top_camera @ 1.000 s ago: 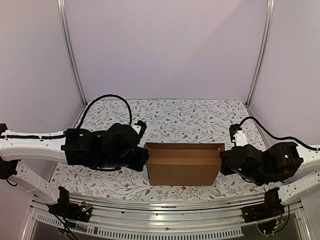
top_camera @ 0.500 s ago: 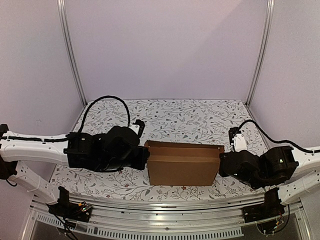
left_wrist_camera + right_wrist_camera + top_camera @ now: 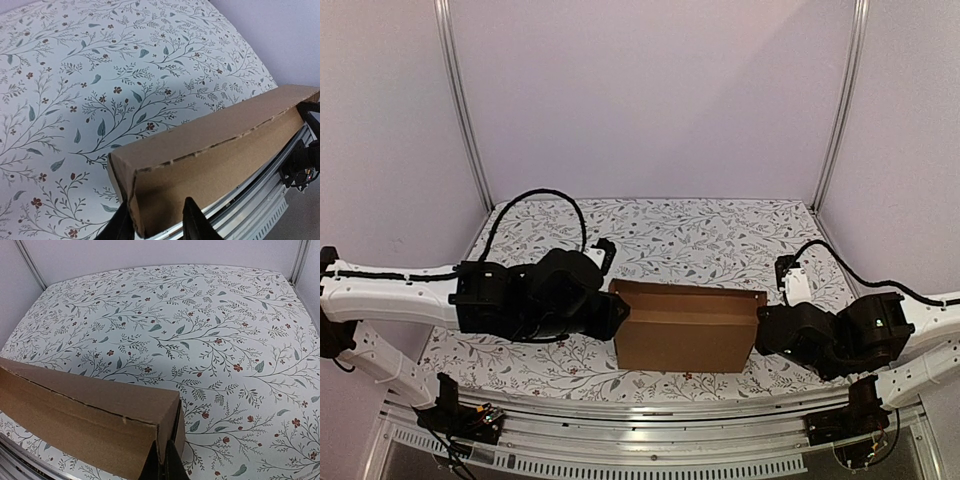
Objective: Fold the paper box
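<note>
Floral-print bench (image 3: 700,225) under pale walls, with the paper box (image 3: 685,335) sitting low-centre in the overhead view, close to the front rail. It looks to me fully formed into a shallow box, so I judge we are at the closing stage.

At the box's left end, my left claw (image 3: 156,222) is spread, its fingers either side of the end wall rather than nipping it. The top of the box is open. At the right end, my right claw (image 3: 163,465) is pressed together against the corner; I cannot tell whether any cardboard is caught in it.

Next I would draw the left claw straight off without dragging the box. Open room lies behind the box, toward the frame's top; the front edge leaves little.
</note>
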Motion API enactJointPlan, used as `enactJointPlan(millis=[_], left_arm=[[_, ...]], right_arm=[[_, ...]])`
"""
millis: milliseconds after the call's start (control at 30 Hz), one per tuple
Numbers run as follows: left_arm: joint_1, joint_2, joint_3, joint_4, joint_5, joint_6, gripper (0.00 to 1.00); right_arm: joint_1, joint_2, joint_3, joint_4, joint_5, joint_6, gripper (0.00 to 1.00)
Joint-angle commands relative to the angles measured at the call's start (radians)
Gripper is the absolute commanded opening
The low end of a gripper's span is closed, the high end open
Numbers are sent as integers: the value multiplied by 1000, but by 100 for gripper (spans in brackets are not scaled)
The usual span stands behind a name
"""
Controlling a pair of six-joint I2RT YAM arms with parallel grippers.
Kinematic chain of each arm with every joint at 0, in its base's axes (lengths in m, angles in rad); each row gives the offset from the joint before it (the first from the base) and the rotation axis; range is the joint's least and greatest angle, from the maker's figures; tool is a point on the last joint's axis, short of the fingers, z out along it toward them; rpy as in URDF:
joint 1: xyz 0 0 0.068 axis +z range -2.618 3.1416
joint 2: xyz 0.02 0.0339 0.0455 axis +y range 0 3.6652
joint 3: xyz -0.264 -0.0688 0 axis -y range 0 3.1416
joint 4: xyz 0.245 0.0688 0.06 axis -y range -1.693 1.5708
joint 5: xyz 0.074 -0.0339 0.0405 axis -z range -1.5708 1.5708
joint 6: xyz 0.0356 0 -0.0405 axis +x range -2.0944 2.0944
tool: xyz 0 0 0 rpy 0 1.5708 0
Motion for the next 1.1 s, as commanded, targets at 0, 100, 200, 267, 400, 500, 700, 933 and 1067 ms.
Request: enactJointPlan(millis=[0,100,200,267,400,500,700,933,1067], left_arm=[[-17,31,-10,-229,56,30,32],[-10,20,9,-262,29,43,32],[-6,5,22,-275,13,52,32],[-5,-7,32,-277,11,58,32],[-2,-32,44,-273,5,67,32],[6,-53,39,-260,10,69,33],[18,-97,27,-250,-4,62,40],[28,-136,29,-243,-19,73,43],[31,-136,26,-240,-4,73,40]], right_arm=[[38,63,-52,-57,-297,10,0],[38,60,-52,-57,-297,10,0],[38,60,-55,-55,-297,8,0],[38,61,-57,-53,-297,10,0],[38,63,-54,-49,-294,8,0],[37,63,-51,-50,-292,6,0],[39,64,-46,-49,-288,1,0],[38,77,-33,-49,-283,-9,0],[38,81,-29,-53,-281,-12,0]])
